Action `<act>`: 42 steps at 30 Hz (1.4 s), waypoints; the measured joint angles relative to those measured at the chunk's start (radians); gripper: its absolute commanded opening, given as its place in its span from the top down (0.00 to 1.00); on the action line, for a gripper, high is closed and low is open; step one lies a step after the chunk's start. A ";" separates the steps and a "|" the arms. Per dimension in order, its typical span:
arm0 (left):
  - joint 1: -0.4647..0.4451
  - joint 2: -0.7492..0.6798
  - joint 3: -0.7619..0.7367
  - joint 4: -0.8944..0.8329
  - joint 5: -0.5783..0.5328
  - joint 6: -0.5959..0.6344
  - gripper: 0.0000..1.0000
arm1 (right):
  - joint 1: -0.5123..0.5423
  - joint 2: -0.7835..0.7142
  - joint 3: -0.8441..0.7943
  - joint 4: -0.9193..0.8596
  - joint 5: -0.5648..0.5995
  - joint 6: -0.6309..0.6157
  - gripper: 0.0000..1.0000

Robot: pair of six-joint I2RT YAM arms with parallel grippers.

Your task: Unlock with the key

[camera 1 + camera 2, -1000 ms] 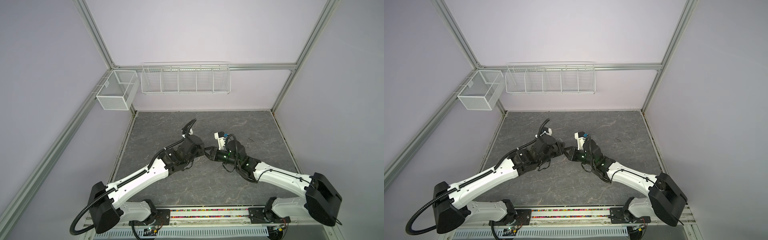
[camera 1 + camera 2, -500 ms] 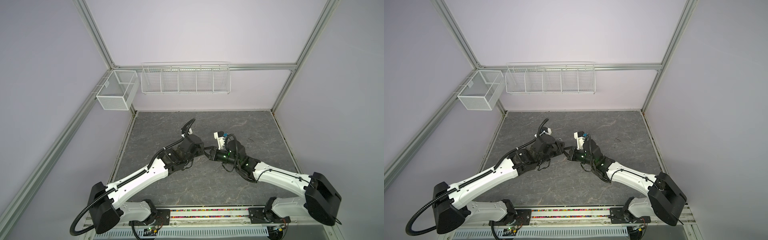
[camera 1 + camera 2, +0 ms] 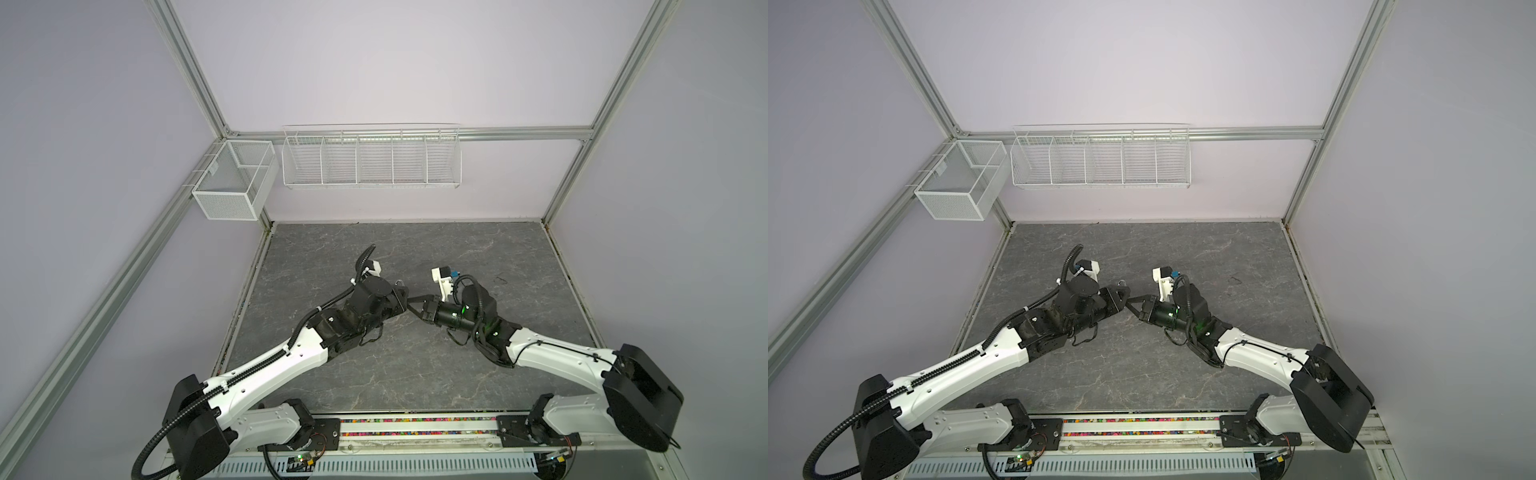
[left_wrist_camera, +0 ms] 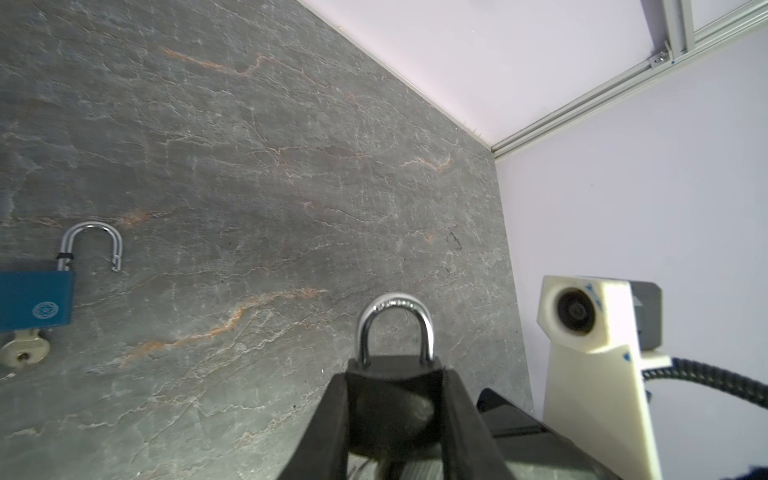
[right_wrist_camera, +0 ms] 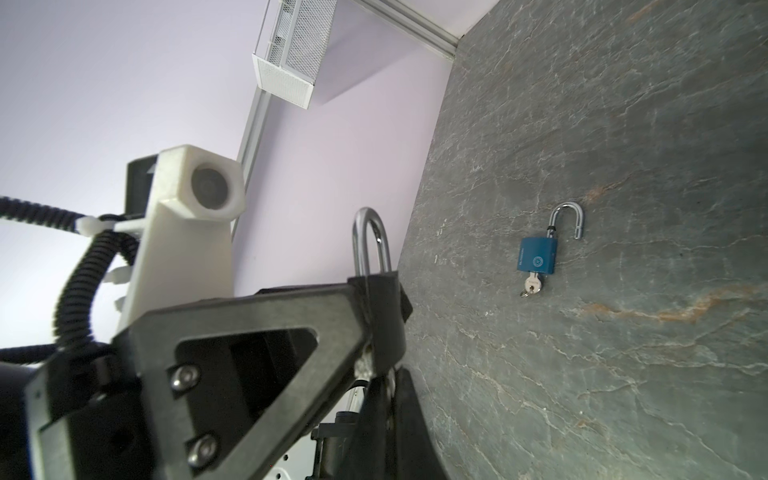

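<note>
The left fingers [image 4: 328, 415] squeeze the black lock [image 4: 395, 390], mid-frame in both top views. The right fingers [image 5: 415, 436] are clenched, it seems on its key [image 5: 364, 362]. Twisting crooked could make the key slip or jam.

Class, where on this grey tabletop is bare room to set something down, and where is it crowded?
Crowded: the middle, where left gripper and right gripper meet at the black padlock; a blue padlock lies near them. Bare: the tabletop strip between them and the back wall, and the patch between left arm, right arm and front rail.
</note>
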 measured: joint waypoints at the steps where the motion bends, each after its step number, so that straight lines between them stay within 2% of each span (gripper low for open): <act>1: 0.004 -0.004 -0.008 0.018 0.010 -0.004 1.00 | -0.003 0.000 -0.003 0.014 -0.005 0.010 0.94; 16: 0.068 -0.014 -0.073 0.237 0.143 -0.051 1.00 | -0.035 -0.019 -0.011 0.092 -0.005 0.068 0.94; 26: 0.064 -0.019 -0.055 0.196 0.156 -0.023 1.00 | -0.031 -0.068 0.039 -0.099 0.006 -0.061 0.94; 29: 0.058 -0.019 -0.037 0.153 0.140 -0.002 1.00 | -0.022 -0.070 0.066 -0.167 0.018 -0.118 0.89; 31: 0.055 -0.019 -0.026 0.126 0.131 0.013 1.00 | -0.013 -0.072 0.079 -0.198 0.025 -0.157 0.82; 35: 0.046 -0.019 -0.002 0.059 0.100 0.045 1.00 | 0.003 -0.086 0.093 -0.261 0.033 -0.221 0.79; 38: 0.045 -0.021 0.006 0.014 0.066 0.074 1.00 | 0.008 -0.114 0.097 -0.318 0.047 -0.264 0.72; 40: 0.045 -0.026 0.007 -0.018 0.045 0.097 1.00 | 0.008 -0.137 0.102 -0.360 0.057 -0.292 0.66; 42: 0.045 -0.037 0.007 -0.052 0.024 0.127 1.00 | 0.008 -0.159 0.120 -0.419 0.069 -0.329 0.53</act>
